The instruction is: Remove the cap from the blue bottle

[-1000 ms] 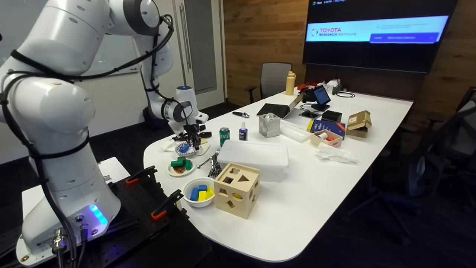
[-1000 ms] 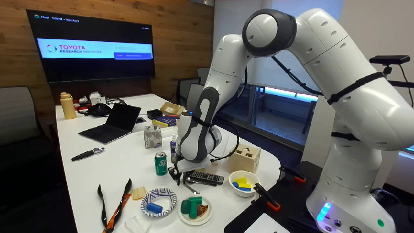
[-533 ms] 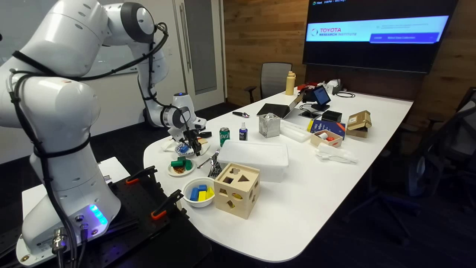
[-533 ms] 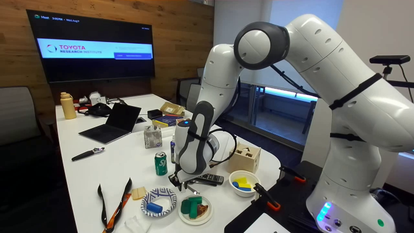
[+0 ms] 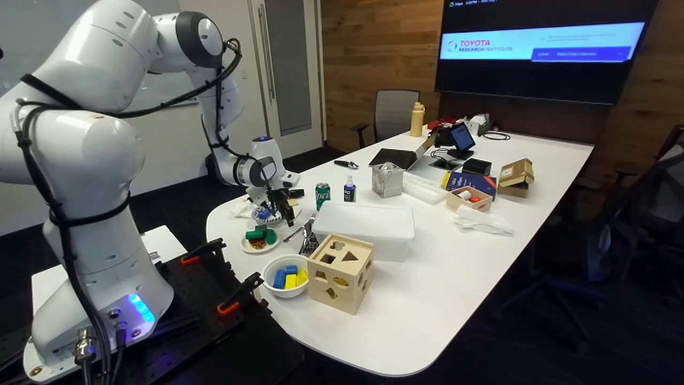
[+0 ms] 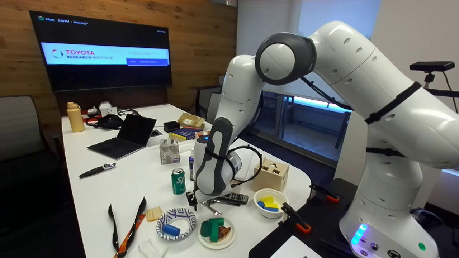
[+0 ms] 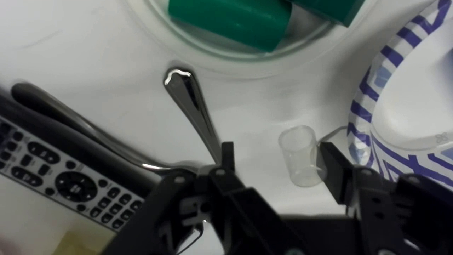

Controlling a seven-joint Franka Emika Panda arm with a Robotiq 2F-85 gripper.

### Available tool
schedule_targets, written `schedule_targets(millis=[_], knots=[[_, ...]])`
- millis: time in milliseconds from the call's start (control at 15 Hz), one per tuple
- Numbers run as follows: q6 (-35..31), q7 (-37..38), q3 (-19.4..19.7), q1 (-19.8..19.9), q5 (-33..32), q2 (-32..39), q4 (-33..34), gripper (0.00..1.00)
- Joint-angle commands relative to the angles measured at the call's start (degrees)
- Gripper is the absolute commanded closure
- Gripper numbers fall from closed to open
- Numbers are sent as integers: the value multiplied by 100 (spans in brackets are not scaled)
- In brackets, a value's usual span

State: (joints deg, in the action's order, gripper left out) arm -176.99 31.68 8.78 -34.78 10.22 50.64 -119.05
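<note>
The blue bottle [image 5: 349,191] stands upright on the white table, its pale spray nozzle bare; the arm partly covers the bottle [image 6: 191,166] in an exterior view. A clear, cup-shaped cap [image 7: 295,159] shows in the wrist view between the jaws of my gripper [image 7: 277,156]. It lies against the right finger [image 7: 336,170], while a wide gap separates it from the left one, so nothing is gripped. Whether the cap rests on the table or is dropping, I cannot tell. In an exterior view my gripper [image 6: 200,207] hangs low beyond the bowl, away from the bottle.
Around the gripper lie a patterned bowl [image 7: 362,109], a plate with green blocks [image 6: 203,242], a metal handle [image 7: 194,109] and a remote [image 7: 76,187]. A green can [image 6: 178,181] stands beside the bottle. The white container [image 5: 368,216] and wooden box [image 5: 336,278] are nearby.
The arm has come down toward the table near the patterned bowl and the plate. My gripper's fingers have spread apart. The bottle has stayed in place.
</note>
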Motion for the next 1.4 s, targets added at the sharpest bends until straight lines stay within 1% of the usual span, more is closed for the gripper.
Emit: schedule_targets(millis=[0,67,267,400,467,533,667,867,933,1067,1200,1333], knots=[[-85,-102,40,54,201,-278,-110,5],[-103,-96,96,43,212,-368,-145,0],[-76,-81,286,-24,189,-482,-121,0],[22,-105,295,-7,156,-429,-22,0],[61,-95,330,-61,142,-401,-2,0],[74,-111,285,-29,145,-418,-2,0],[73,-168,205,60,144,-565,-46,0],[220,-224,251,83,109,-937,-137,0],[384,-245,298,92,81,-1142,-161,0],[779,-387,252,257,-5,-1597,-164,0],[1394,-474,209,412,-172,-2015,-80,0],[2004,-497,80,652,-401,-2380,61,0]])
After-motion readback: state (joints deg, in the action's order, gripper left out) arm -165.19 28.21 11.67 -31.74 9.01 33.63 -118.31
